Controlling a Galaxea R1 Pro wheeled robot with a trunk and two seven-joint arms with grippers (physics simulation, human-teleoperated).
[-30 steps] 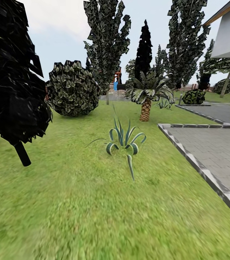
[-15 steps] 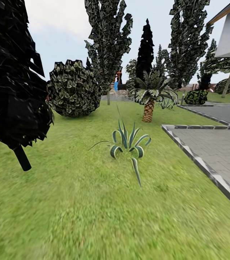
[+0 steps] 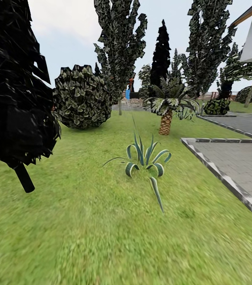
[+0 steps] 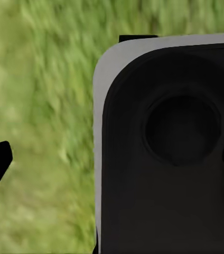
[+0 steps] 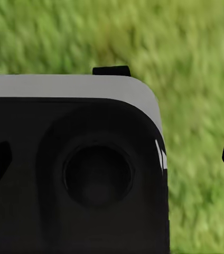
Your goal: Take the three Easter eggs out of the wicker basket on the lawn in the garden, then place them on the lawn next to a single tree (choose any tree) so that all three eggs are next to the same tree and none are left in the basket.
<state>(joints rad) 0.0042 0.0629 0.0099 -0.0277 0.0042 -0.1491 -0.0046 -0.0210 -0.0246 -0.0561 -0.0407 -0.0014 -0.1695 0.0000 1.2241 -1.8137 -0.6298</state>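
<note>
Open lawn (image 3: pixel 102 221) ahead, striped spiky plant (image 3: pixel 147 160) mid-grass, paved path (image 3: pixel 237 162) rightward; end effector states impossible to tell

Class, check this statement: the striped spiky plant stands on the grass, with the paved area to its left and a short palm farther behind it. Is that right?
One detail is wrong. In the head view the paved area lies to the right of the striped spiky plant, not its left. The plant does stand on the grass, and the short palm is farther behind it.
</note>
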